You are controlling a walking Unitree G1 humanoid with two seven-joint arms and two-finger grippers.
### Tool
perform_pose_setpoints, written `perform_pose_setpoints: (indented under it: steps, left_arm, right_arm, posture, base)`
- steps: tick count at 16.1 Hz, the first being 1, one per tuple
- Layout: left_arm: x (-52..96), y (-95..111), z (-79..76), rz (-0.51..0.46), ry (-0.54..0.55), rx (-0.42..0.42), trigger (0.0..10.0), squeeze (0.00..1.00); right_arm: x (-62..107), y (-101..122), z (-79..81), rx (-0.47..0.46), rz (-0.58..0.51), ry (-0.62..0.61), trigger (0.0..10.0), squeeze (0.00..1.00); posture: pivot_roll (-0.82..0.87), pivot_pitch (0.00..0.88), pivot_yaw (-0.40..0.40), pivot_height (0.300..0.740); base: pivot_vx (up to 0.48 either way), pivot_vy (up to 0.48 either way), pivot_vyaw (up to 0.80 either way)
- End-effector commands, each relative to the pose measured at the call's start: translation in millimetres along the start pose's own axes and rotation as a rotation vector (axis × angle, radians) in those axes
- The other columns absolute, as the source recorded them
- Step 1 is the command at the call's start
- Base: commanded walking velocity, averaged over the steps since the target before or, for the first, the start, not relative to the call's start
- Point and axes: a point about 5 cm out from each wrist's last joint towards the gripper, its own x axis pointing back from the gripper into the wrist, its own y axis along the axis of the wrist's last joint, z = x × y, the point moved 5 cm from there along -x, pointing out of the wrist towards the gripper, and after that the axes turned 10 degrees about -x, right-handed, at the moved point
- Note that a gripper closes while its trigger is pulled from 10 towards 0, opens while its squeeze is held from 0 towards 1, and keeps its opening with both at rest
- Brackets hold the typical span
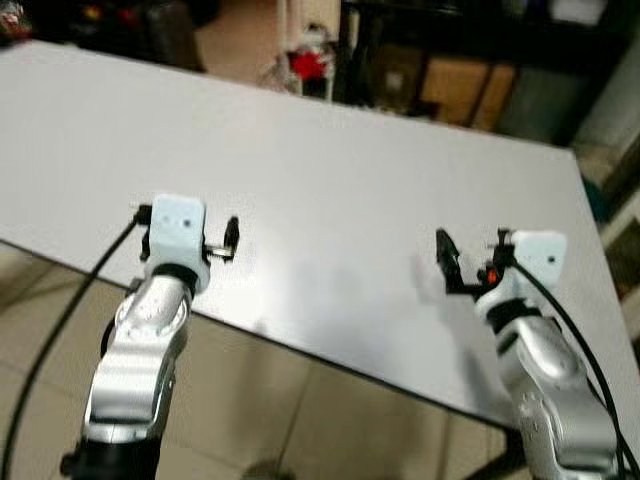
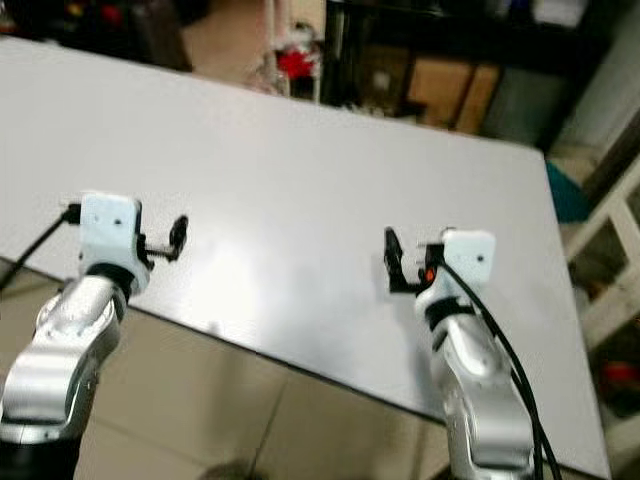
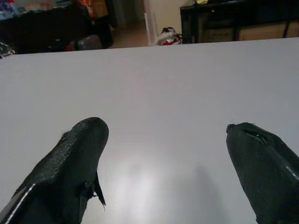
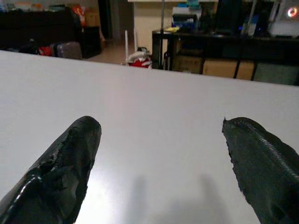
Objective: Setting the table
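a pale grey desk [image 1: 330,190] runs slantwise across the head views, its near edge going from the lower left down toward the lower right, with tiled floor [image 1: 280,410] below that edge. the far edge meets dark shelving [image 1: 470,60] and clutter, among it something red [image 1: 310,65]. the desk's right edge drops off beside a white frame [image 2: 610,250]. the surface between and ahead of both arms is plain grey, with only a soft glare patch near the left arm.

the left gripper [image 1: 225,240] sits just over the near edge, its white wrist block above the silver forearm that rises from the floor side; a black cable [image 1: 60,330] trails off to the left. the right gripper [image 1: 447,262] reaches a little farther over the desk, near the right end, with an orange spot at its base.

the wrist views add what the head views cannot: the left fingers [image 3: 70,163] stand wide apart with bare desk between them, and the right fingers [image 4: 70,158] are likewise wide, holding nothing. the right wrist view also shows cardboard boxes [image 4: 219,67] under the dark shelving beyond the far edge.

the desk, the task's thing here, lies directly beneath both grippers.
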Motion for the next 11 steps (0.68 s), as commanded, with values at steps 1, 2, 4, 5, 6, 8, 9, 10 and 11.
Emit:
perform_pose_setpoints:
  steps: [1, 2, 4, 5, 6, 8, 9, 10, 11]
  left_arm:
    - [-0.5, 4.9, -3.7, -0.018, -0.014, -0.029, 10.0, 0.0]
    - [0.2, 5.6, -7.5, -0.023, -0.028, -0.05, 10.0, 0.0]
    - [0.4, 5.6, -10.3, -0.026, -0.034, -0.046, 10.0, 0.0]
    - [0.3, 5.3, -10.6, -0.025, -0.028, -0.043, 10.0, 0.0]
    - [0.0, 5.3, -10.5, -0.024, -0.023, -0.042, 10.0, 0.0]
    - [-0.6, 4.4, -8.6, -0.022, -0.017, -0.042, 10.0, 0.0]
    - [-0.7, 3.9, -8.0, -0.021, -0.013, -0.041, 10.0, 0.0]
    - [-0.4, 3.9, -7.8, -0.021, -0.012, -0.042, 10.0, 0.0]
    - [-0.3, 4.1, -7.6, -0.022, -0.009, -0.042, 10.0, 0.0]
  right_arm:
    - [-1.9, 1.2, -1.2, -0.016, -0.002, -0.002, 10.0, 1.0]
    - [-3.3, 1.7, -1.3, -0.023, -0.005, -0.005, 10.0, 1.0]
    - [-4.6, 1.3, -1.0, -0.053, -0.011, -0.017, 10.0, 1.0]
    - [-5.4, 2.3, 0.5, -0.048, -0.021, -0.022, 10.0, 1.0]
    - [-6.5, 4.0, 1.7, -0.061, -0.031, -0.031, 10.0, 1.0]
    - [-9.2, 2.0, 1.5, -0.046, -0.008, -0.042, 10.0, 0.47]
    - [-9.2, 3.0, 1.6, -0.038, -0.012, -0.039, 10.0, 0.0]
    - [-9.0, 3.5, 1.1, -0.021, -0.014, -0.043, 10.0, 0.0]
    - [-8.8, 4.3, 0.1, 0.006, -0.019, -0.052, 10.0, 0.0]
  posture:
    - [0.05, 0.0, -0.054, 0.74]
    - [0.05, 0.0, -0.054, 0.74]
    - [0.05, 0.0, -0.06, 0.74]
    - [0.06, 0.0, -0.068, 0.74]
    - [0.06, 0.0, -0.072, 0.74]
    - [0.06, 0.0, -0.074, 0.74]
    - [0.06, 0.0, -0.075, 0.74]
    - [0.06, 0.0, -0.075, 0.74]
    - [0.06, 0.0, -0.076, 0.74]
  base:
    - [0.0, 0.0, 0.8]
    - [0.0, 0.0, 0.8]
    - [0.0, 0.146, 0.8]
    - [0.0, 0.368, 0.71]
    - [0.0, 0.394, 0.0]
    - [0.0, 0.411, 0.0]
    - [0.0, 0.412, 0.0]
    - [0.0, 0.412, 0.0]
    - [0.0, 0.42, 0.0]
